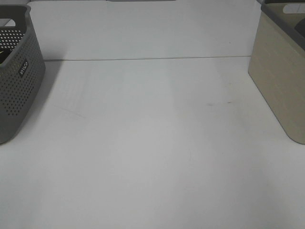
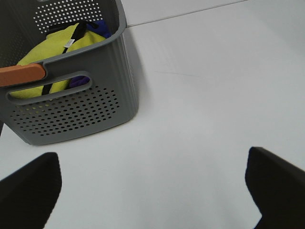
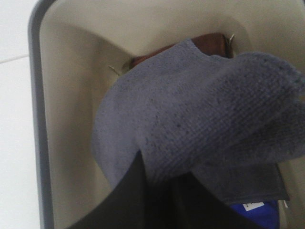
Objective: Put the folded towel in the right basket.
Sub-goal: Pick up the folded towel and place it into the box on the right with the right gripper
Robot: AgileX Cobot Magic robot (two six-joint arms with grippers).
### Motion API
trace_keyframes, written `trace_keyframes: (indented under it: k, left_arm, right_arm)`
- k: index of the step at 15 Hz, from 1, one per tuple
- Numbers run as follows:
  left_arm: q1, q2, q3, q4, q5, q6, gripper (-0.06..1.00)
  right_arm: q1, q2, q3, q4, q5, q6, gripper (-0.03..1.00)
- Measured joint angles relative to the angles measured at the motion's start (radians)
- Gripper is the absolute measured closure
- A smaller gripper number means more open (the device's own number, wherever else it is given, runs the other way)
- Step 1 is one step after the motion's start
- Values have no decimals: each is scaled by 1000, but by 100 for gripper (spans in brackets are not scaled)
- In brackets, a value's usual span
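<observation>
The folded towel [image 3: 190,124] is grey-blue and shows clearly only in the right wrist view. It hangs bunched inside the beige right basket [image 3: 71,95], just above its contents. My right gripper [image 3: 157,179] is shut on the towel; both dark fingers show. In the exterior high view the right basket [image 1: 279,76] stands at the table's right edge, and only a dark bit of the towel or right gripper shows in it. My left gripper [image 2: 150,157] is open and empty above the table beside the grey basket [image 2: 71,119].
The grey perforated basket [image 1: 19,76] at the left holds a yellow-green cloth [image 2: 57,52] and a purple item. The right basket also holds a brown item [image 3: 209,45] and a blue cloth with a white label [image 3: 252,210]. The white table [image 1: 152,143] lies between the baskets.
</observation>
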Motion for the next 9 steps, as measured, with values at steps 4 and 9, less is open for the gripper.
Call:
trace_keyframes:
  k: [4,9]
  left_arm:
    - [0,0,0,0,0,0,-4]
    - [0,0,0,0,0,0,-4]
  right_arm:
    - [0,78,0,-1,21,4,59]
    - [2,73,1,-1,68,29,14]
